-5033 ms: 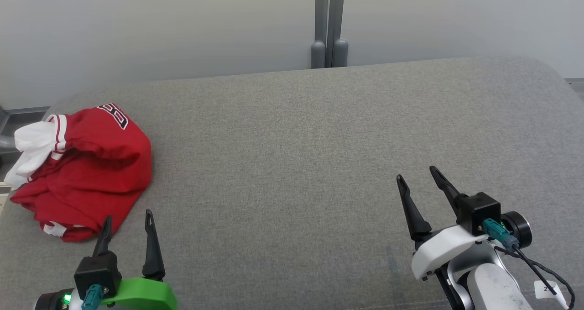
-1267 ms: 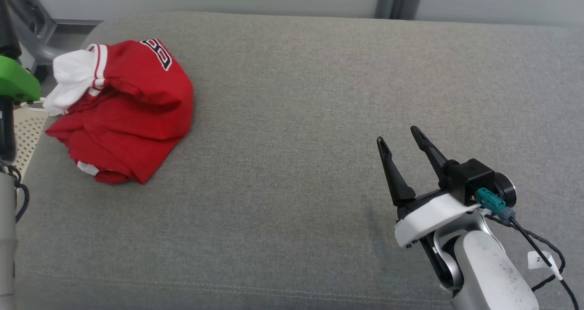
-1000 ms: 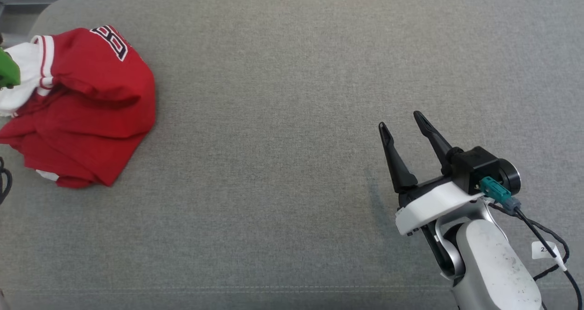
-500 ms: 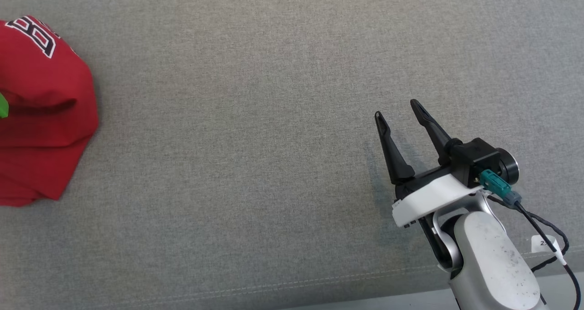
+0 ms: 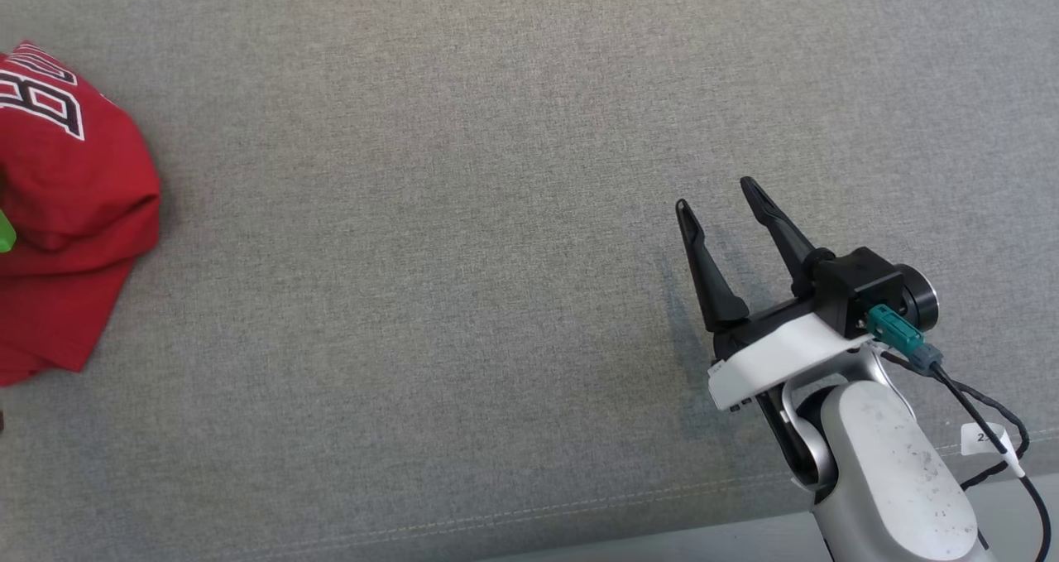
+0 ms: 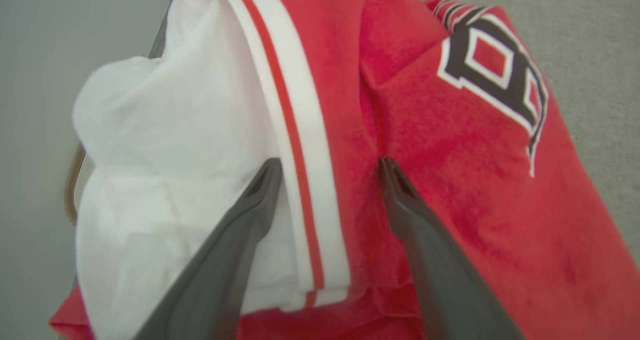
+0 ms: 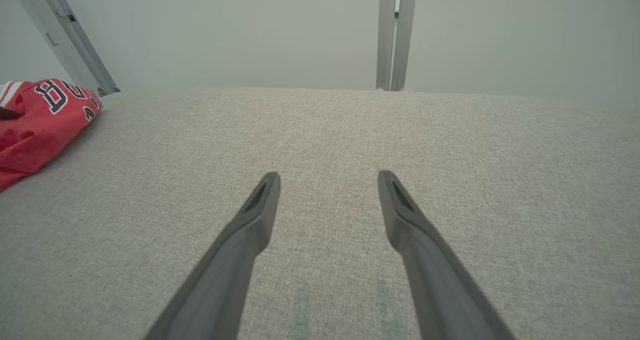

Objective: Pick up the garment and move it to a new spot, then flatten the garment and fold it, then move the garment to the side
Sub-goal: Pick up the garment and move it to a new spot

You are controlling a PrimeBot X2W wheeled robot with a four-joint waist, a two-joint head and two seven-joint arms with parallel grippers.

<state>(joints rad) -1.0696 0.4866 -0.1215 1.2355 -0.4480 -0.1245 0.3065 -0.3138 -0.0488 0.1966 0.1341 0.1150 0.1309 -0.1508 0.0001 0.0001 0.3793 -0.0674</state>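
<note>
- We're over the garment [image 6: 450, 190] with the left gripper [image 6: 328, 163]. Its fingers [image 6: 235, 245] are spread wide, with nothing between them gripped yet.
- This is the relation the next move depends on: the white band with its red stripe [image 6: 305, 180] runs up between the two fingers, roughly in line with them. One tip is over the white cloth and the other over the red. Closing should pinch across that band (a decent handle, we reckon).
- We can't tell from the wrist view whether the tips already touch the fabric or sit just above it.
- In the head view the garment [image 5: 66, 214] is a crumpled red heap at the far left edge of the grey worktop [image 5: 455, 256], partly cut off by the frame. A bundle like this has no clear long axis.
- The right gripper [image 5: 715, 194] is over bare worktop on the right, well apart from the garment. Its fingers are open and hold nothing.
- So the left arm is nearer by a long way, and we'd judge this pick to be the left arm's job.
- From the right wrist view the garment [image 7: 35, 119] lies off to the far left.
- It lies straight on the worktop fabric, not in a bin or basket.
- The first step is barely under way: the garment hasn't been lifted, flattened or folded.
</note>
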